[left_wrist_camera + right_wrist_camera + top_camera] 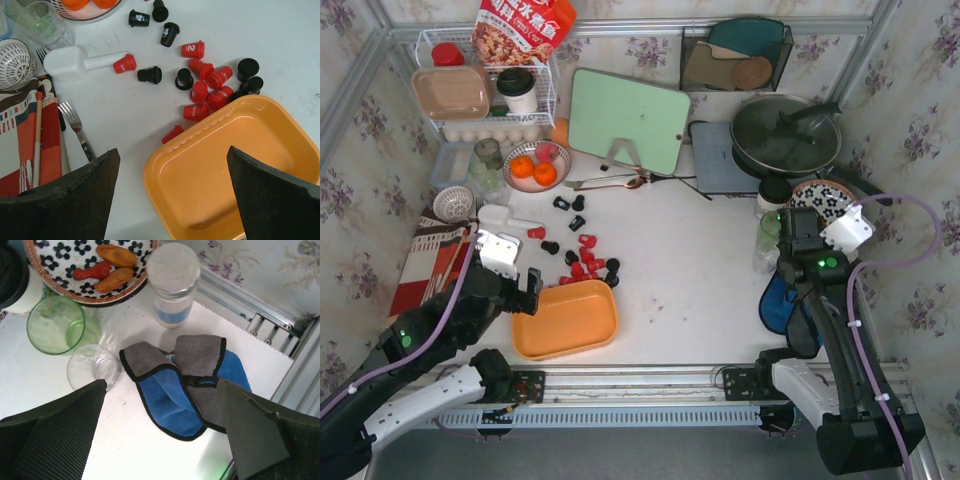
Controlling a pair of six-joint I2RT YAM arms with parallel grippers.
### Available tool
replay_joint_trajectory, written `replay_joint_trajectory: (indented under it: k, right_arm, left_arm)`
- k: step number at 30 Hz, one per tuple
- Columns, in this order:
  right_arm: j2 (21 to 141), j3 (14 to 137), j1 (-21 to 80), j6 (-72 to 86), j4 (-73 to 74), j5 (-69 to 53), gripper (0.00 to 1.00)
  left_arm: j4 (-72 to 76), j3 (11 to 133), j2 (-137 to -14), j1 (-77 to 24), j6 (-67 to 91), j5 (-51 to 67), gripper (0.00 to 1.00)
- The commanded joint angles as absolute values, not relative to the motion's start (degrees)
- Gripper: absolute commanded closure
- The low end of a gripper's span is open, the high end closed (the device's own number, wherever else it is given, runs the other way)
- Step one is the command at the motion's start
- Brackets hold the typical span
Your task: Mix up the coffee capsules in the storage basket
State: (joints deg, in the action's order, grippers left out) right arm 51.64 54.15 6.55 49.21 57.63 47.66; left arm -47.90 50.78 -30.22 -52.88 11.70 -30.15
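The orange storage basket [565,319] lies empty on the white table near the front left; it also shows in the left wrist view [235,165]. Several red and black coffee capsules [582,252] lie scattered on the table just behind it, seen close in the left wrist view [207,85]. My left gripper [527,290] is open and empty, hovering over the basket's left rim [170,155]. My right gripper [800,262] is open and empty at the right side, above a blue and grey cloth [185,385].
A white scoop [75,62], a fork [77,127] and a striped cloth [430,262] lie left of the capsules. A bowl of oranges [535,168], a wire rack [490,95], a green cutting board [625,122] and a pan [785,135] stand behind. Glasses [92,367] and a patterned dish [90,267] sit near the right gripper.
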Motion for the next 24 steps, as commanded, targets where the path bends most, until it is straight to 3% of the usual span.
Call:
replay_joint_trajectory:
  k: [1, 13, 24]
  right_arm:
    - [53.0, 56.5, 6.6, 37.6, 53.0, 43.1, 0.0]
    - [53.3, 51.8, 6.6, 26.1, 40.3, 38.0, 0.0]
    - [42.6, 33.8, 6.7, 12.4, 11.9, 15.1, 0.0]
  left_arm:
    - [-46.8, 50.8, -30.8, -51.9, 11.7, -30.3, 0.1]
    - [-47.2, 50.8, -31.6, -50.3, 13.1, -31.5, 0.1]
    - [-47.6, 50.4, -30.3, -50.3, 14.5, -38.1, 0.1]
